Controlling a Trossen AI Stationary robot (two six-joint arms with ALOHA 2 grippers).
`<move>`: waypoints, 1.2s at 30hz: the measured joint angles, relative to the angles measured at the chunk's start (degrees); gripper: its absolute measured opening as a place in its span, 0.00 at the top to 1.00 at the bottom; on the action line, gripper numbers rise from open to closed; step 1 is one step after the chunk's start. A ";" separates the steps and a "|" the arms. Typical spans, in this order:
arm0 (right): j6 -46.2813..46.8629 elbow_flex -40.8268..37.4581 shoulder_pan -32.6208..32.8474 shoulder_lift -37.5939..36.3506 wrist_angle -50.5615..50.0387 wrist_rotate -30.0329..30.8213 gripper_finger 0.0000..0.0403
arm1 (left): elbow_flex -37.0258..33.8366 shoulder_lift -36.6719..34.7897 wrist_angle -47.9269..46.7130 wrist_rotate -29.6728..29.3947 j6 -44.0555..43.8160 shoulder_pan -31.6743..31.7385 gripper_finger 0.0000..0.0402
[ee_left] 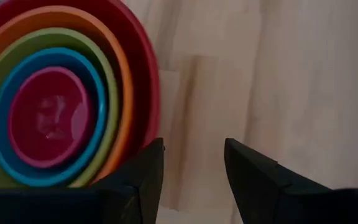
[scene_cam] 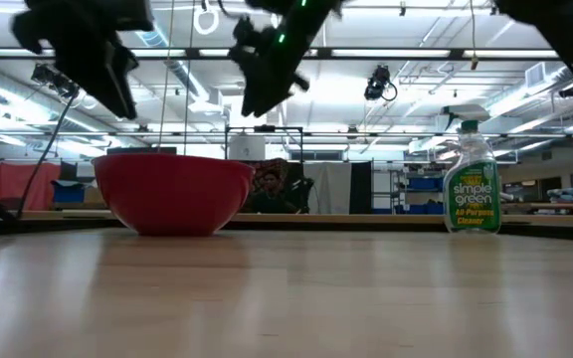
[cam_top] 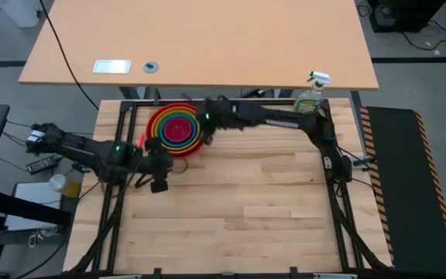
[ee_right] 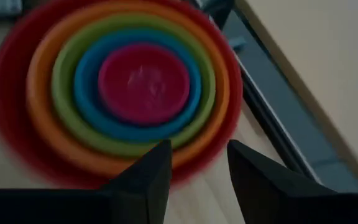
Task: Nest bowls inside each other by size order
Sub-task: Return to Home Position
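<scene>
At the far left of the table (cam_top: 246, 209) you have all five bowls sitting as one stack. The red bowl (ee_right: 6, 87) is at the bottom, resting on the wood. Inside it is the orange bowl (ee_right: 39, 87), then the green bowl (ee_right: 62, 81), then the blue bowl (ee_right: 86, 81), with the pink bowl (ee_right: 143, 84) in the middle. The rings look even all round, so each bowl seems to be seated properly. From table height only the red bowl shows.

Your right gripper (ee_right: 197, 152) hangs above the stack's right edge, jaws apart and empty. Your left gripper (ee_left: 191, 149) hangs just beside the stack on its near side, over bare wood, jaws also apart and holding nothing.

The nesting looks finished to me. All you seem to have left is to bring both arms back to rest, lifting clear of the rims first.
</scene>
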 joint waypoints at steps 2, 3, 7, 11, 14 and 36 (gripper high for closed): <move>-0.28 -0.17 2.60 -2.01 -4.86 4.10 0.59 | 0.00 0.00 1.72 2.99 4.57 4.49 0.57; -0.24 -0.70 3.72 -3.06 -5.89 5.36 0.59 | 0.00 0.00 2.55 3.90 6.48 6.54 0.57; 0.19 -7.84 7.41 -8.62 -5.26 7.09 0.59 | 0.00 -1.89 4.40 4.55 11.62 10.85 0.57; 0.61 -22.09 9.77 -16.63 4.70 7.85 0.59 | -2.35 -8.10 13.08 4.52 12.80 9.25 0.57; 0.51 -34.44 9.92 -24.79 17.23 7.05 0.59 | -7.27 -13.96 24.01 4.63 13.10 7.48 0.57; 11.66 -90.48 8.55 -77.01 47.69 8.43 0.59 | -37.13 -43.70 59.70 7.69 13.24 4.65 0.57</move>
